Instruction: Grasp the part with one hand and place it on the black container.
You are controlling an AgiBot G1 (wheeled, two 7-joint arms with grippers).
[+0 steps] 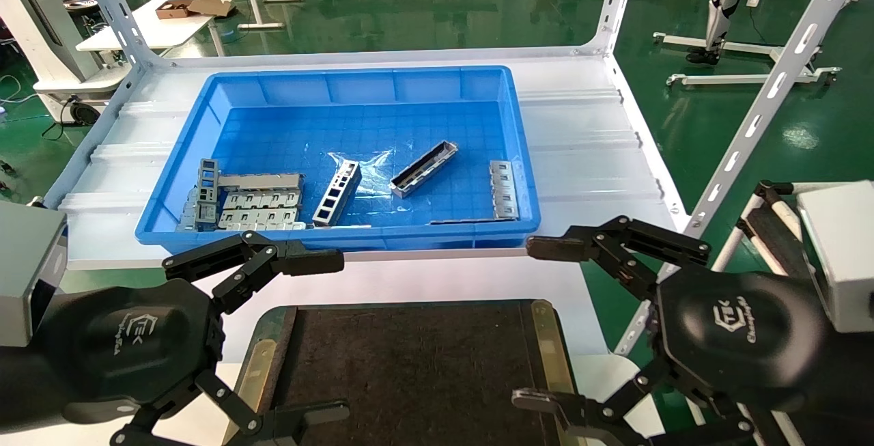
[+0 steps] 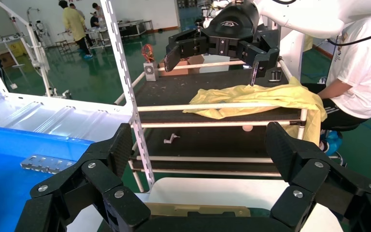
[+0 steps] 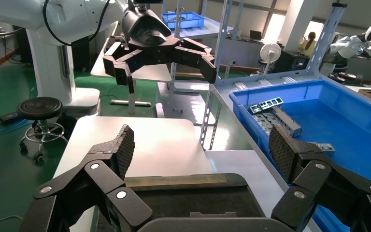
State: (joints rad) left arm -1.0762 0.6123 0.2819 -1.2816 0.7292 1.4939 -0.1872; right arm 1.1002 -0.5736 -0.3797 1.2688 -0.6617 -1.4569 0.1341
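A blue bin (image 1: pixel 205 108) on the white surface (image 1: pixel 587 138) holds a ladder strip (image 1: pixel 337 194), windowed plates (image 1: pixel 259 208) and a bracket (image 1: pixel 504 190).

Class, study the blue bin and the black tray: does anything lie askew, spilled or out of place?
Nothing is spilled or damaged. In the blue bin, the part lies diagonally, and a ladder-like strip also lies at an angle. The black container holds nothing. The left gripper and right gripper hover open beside it.

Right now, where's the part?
Head view: the part lies diagonally on the floor of the blue bin, right of centre, between the grey ladder-like strip and the flat windowed plate, touching neither.
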